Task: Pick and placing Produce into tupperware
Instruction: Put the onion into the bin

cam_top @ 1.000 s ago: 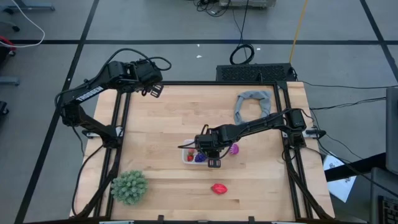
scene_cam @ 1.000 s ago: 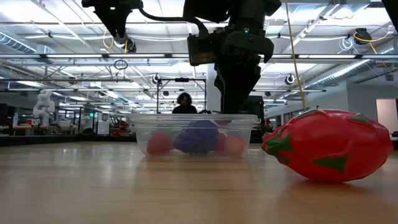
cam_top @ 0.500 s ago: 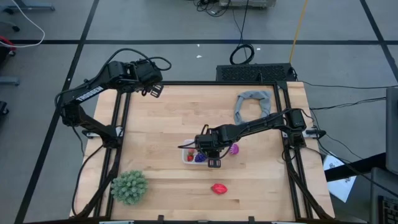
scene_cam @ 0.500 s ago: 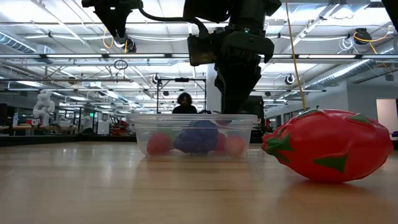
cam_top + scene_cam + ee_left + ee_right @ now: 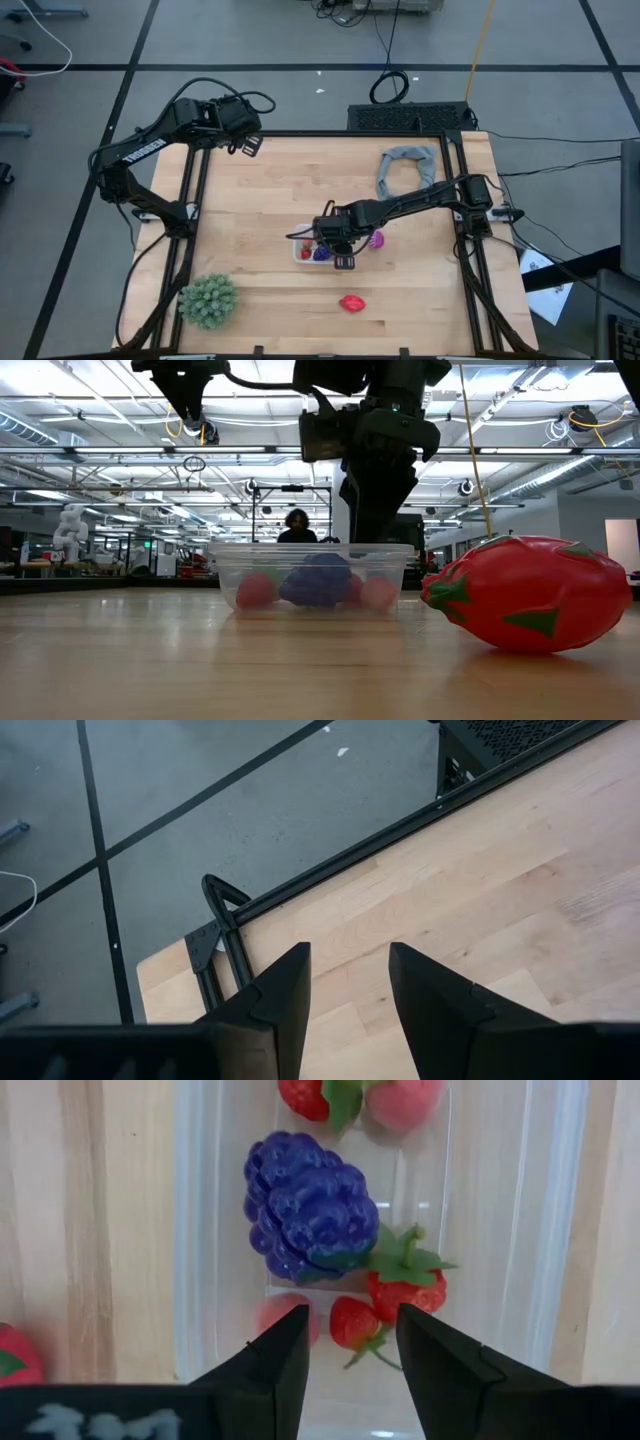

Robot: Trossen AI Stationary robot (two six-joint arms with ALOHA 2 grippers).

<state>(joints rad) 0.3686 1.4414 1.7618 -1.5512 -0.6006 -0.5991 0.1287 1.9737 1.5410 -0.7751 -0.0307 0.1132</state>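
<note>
LEFT: left hand (image 5: 345,1000) parked over the surface's far-left corner, fingers apart, empty | MID: tupperware (image 5: 300,252) mid-surface holds purple berry cluster (image 5: 310,1205) and strawberries (image 5: 400,1292); right hand (image 5: 348,1350) poised above it, fingers parted, empty; drop looks done | RIGHT/NEXT: magenta fruit (image 5: 376,240) beside the tub, red oval fruit (image 5: 351,302) nearer the front; lift and reach for one.

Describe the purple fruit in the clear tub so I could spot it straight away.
Find the clear tupperware near the middle of the wooden table, under the right end effector. Inside lies a dark purple fruit, bumpy like a grape cluster. Its neighbours are small red strawberries, so it is the only purple piece.
</note>
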